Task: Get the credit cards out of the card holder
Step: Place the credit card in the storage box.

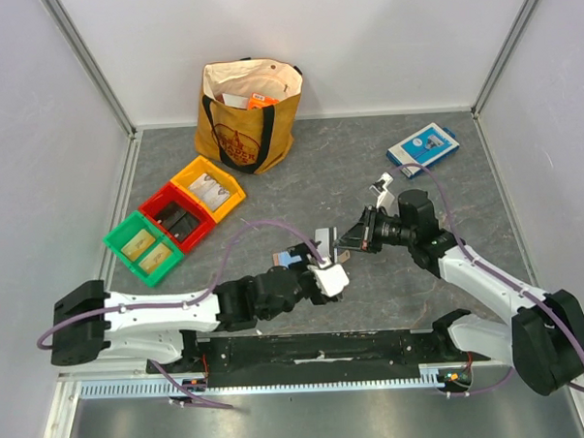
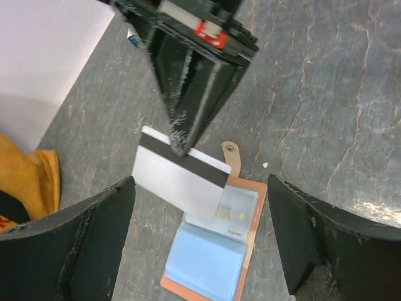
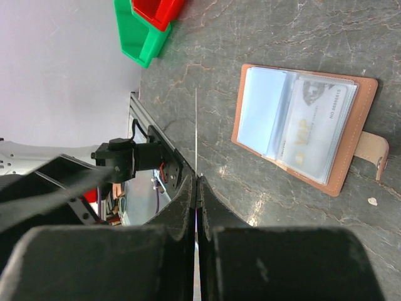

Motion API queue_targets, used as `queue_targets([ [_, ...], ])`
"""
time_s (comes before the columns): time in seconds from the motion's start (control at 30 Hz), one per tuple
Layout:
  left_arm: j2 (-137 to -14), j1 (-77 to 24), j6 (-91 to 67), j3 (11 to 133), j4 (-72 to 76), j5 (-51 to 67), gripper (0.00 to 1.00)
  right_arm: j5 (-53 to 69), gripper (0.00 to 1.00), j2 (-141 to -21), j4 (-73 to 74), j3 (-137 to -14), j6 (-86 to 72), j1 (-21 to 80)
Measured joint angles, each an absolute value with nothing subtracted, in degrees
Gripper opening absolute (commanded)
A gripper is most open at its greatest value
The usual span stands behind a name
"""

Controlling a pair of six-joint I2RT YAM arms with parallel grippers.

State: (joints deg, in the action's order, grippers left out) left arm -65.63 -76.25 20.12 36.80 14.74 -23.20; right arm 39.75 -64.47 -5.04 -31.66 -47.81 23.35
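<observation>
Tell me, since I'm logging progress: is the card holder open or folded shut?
Open. The card holder lies spread flat, blue lining up, snap tab unfastened, a VIP card in one sleeve.

- Bright, even overhead light in all views; shadows soft, short.
- Left wrist: left fingers [image 2: 81, 244] blurred, table [image 2: 351, 94] sharp.
- Right wrist: right fingers [image 3: 125, 263] out of focus; faint sheen on card holder [image 3: 263, 106] sleeves.

Grey tabletop [image 1: 319, 169] carries a bag [image 1: 249, 114] at the back, green bin [image 1: 143, 247], red bin [image 1: 178, 216] and yellow bin [image 1: 206, 188] side by side at left, box [image 1: 423, 147] at right, card holder [image 3: 307, 135] lying open.
</observation>
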Motion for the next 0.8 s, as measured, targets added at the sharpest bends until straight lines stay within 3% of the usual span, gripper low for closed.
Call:
queue_targets([
  [0.13, -71.0, -78.7, 27.2, 35.5, 20.3, -25.4, 0.73, 39.6, 0.0, -63.6, -4.8, -31.7, -48.6, 23.4],
  [0.3, -75.7, -79.5, 32.9, 35.0, 26.8, -28.7, 0.68, 39.6, 0.0, -63.0, -4.6, -31.7, -49.1, 23.4],
  [0.5, -82.2, -79.5, 36.8, 35.0, 33.3, -32.9, 0.5, 39.6, 0.0, -62.5, -4.6, -31.7, -49.4, 23.4],
  [0.53, -83.2, -79.5, 37.2, 35.0, 34.1, -33.6, 0.45, 39.6, 0.0, -62.4, -4.6, -31.7, -49.5, 23.4],
  [0.67, -85.2, -79.5, 38.8, 35.0, 37.3, -36.4, 0.11, 38.4, 0.0, -62.2, -3.7, -31.6, -49.5, 23.3],
  [0.73, -85.5, -79.6, 39.7, 35.0, 38.4, -37.9, 0.02, 37.4, 0.0, -62.1, -3.5, -31.6, -49.6, 22.9],
  [0.8, -85.6, -79.6, 39.9, 35.0, 39.0, -38.9, 0.02, 36.9, 0.0, -62.1, -3.2, -31.6, -49.7, 22.8],
])
